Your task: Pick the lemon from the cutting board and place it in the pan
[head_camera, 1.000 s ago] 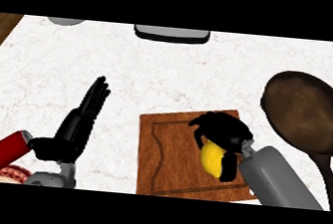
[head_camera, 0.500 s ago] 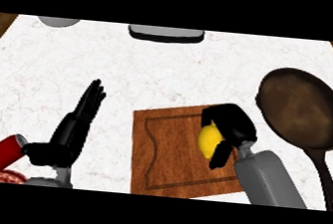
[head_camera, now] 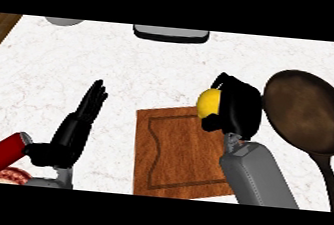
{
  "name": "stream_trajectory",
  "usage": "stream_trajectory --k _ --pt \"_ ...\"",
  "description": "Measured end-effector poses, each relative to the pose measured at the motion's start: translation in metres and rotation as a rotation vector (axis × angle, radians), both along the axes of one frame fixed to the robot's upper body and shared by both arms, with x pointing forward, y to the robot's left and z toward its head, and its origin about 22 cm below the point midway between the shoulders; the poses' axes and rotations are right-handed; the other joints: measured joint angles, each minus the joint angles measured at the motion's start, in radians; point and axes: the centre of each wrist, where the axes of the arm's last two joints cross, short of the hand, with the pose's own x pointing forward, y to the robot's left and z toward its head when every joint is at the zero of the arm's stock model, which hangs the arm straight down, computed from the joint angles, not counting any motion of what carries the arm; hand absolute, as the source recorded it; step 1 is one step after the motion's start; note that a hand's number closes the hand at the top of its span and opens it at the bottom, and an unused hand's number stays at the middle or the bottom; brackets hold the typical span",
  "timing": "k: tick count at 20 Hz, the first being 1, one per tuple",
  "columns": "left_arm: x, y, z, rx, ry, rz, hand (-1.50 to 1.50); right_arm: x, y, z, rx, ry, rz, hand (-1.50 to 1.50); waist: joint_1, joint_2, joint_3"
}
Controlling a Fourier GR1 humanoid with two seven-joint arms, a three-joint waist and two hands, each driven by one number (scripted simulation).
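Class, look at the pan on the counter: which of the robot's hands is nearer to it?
Right. The right hand, curled round the lemon, sits just beside the pan, at its left rim. The left hand rests open far across the cutting board.

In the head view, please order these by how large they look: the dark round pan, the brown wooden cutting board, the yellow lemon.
1. Dark round pan and brown wooden cutting board: similar, unsure.
2. Yellow lemon, partly hidden by the right hand.
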Motion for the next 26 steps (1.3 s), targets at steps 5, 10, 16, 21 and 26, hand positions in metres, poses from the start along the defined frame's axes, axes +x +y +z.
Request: stream_trajectory --k 5,10,16,21,26 --pt "0.000 -0.005 0.006 0.001 -0.006 -0.006 0.00 -0.015 0.017 0.026 0.083 -0.149 -0.127 1.50 0.005 0.004 0.001" --pt "0.002 -0.005 0.008 0.004 -0.008 0.000 0.00 -0.015 0.004 0.030 0.174 -0.220 -0.237 1.50 0.005 0.007 0.002" --pt "-0.001 -0.008 0.006 0.005 -0.011 0.005 0.00 -0.004 -0.046 0.017 0.236 -0.282 -0.356 1.50 0.004 0.009 0.002" --pt "-0.004 -0.009 0.002 0.005 -0.010 -0.005 0.00 0.012 -0.103 -0.002 0.156 -0.355 -0.430 1.50 0.006 0.011 0.002" --pt "0.001 -0.007 0.004 -0.001 -0.009 -0.009 0.00 0.027 -0.159 -0.020 0.077 -0.447 -0.506 1.50 0.010 0.013 0.003"
